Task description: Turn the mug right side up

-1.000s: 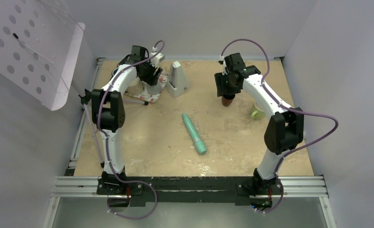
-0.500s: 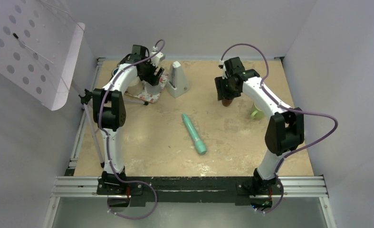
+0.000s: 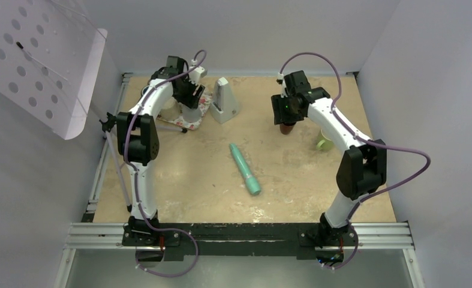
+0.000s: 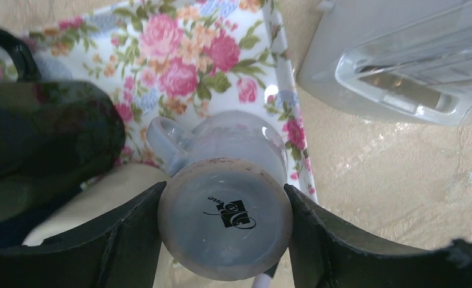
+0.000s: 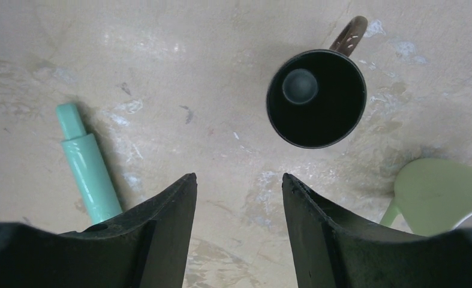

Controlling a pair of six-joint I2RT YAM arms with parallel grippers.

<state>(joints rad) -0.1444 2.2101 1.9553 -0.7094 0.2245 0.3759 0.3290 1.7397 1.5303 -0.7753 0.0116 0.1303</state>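
A pale grey mug point(image 4: 224, 225) stands upside down on a floral tray point(image 4: 179, 54), its base with a black logo facing my left wrist camera and its handle pointing toward a black mug point(image 4: 41, 132). My left gripper point(image 4: 224, 187) is shut on the grey mug, one finger pressed against each side of its base. From above, the left gripper point(image 3: 190, 101) hangs over the tray point(image 3: 205, 101) at the back left. My right gripper point(image 5: 238, 176) is open and holds nothing, above bare table beside an upright dark brown mug point(image 5: 316, 99).
A white plastic stand point(image 3: 224, 101) sits right of the tray. A teal cylinder point(image 3: 245, 169) lies mid-table. A green mug point(image 3: 324, 143) is right of the brown mug point(image 3: 287, 127). A cream object point(image 3: 169, 108) is on the tray, left of the grey mug. A perforated white panel point(image 3: 41, 60) leans at the far left.
The left wrist twisted a little over the tray and came back, with its fingers on the grey mug again. The right gripper shifted slightly over the brown mug.
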